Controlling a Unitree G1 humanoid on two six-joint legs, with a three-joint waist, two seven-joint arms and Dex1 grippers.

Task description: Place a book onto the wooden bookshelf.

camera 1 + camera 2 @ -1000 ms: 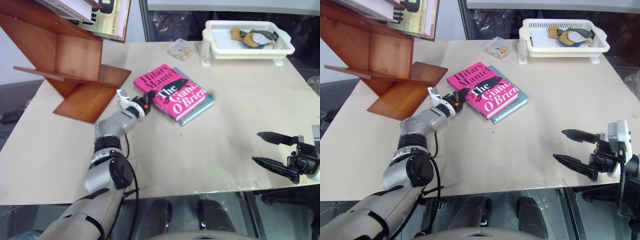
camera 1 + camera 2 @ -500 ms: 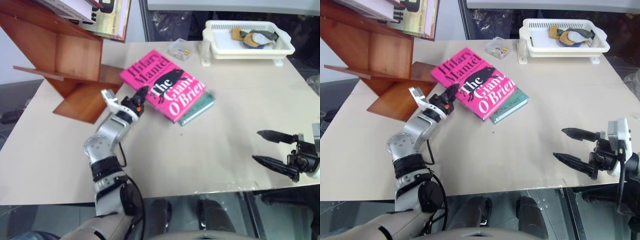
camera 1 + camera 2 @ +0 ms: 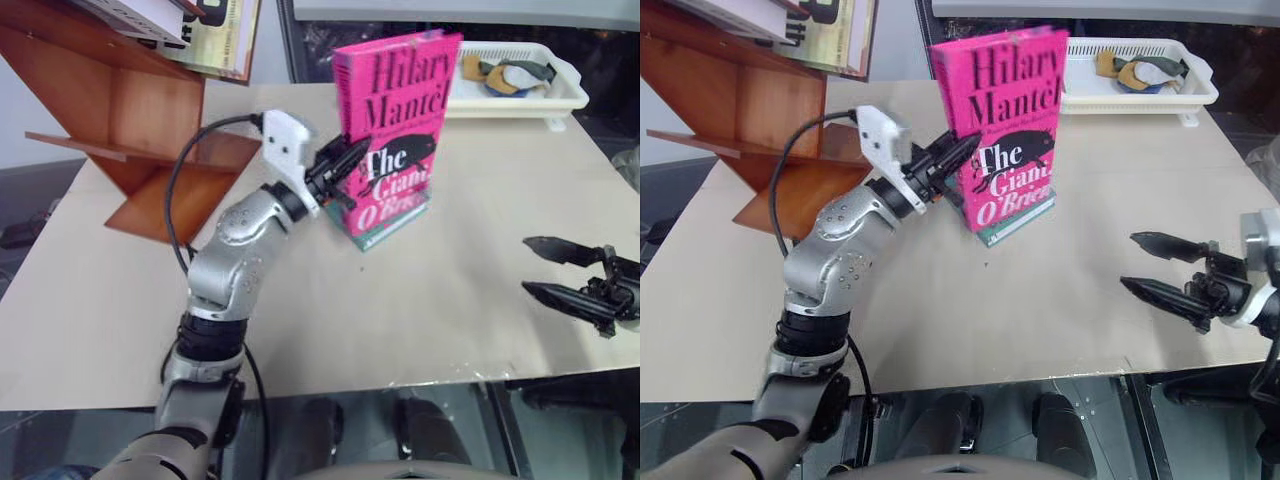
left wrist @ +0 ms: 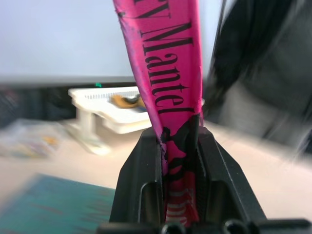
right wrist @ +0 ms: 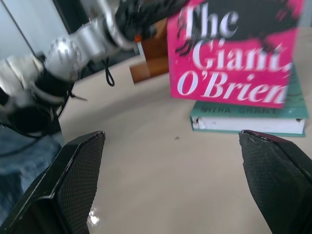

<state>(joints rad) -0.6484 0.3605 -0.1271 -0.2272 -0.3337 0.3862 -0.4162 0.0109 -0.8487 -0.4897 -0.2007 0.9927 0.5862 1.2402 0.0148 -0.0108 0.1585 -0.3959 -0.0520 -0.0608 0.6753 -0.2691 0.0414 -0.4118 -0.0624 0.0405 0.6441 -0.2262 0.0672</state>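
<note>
- Your left hand (image 3: 338,165) is clamped on the left edge of the book (image 3: 395,130), which is why the pink cover stands upright and faces you in the upper middle of the frame, clear of the table (image 3: 400,300).
- In the left wrist view the two fingers (image 4: 141,180) press the cover from both sides, so the grip looks firm, though it takes only a thin strip near the edge; I judge a heavy swing could make the book pivot.
- The teal book (image 3: 390,225) lies flat on the table just below the raised one, its page edge towards you.
- The bookshelf (image 3: 130,120) sits at the upper left of the frame, its tilted boards already carrying pale books at the top; the lower boards are bare, so that is the likely target.
- Your left arm bends up from the lower left, forearm rising, wrist pointing towards the frame's upper right, away from the bookshelf. You will probably need to swing it left.
- Your right hand (image 3: 560,270) hangs at the right edge of the frame over the table's near edge, fingers apart, holding nothing.
</note>
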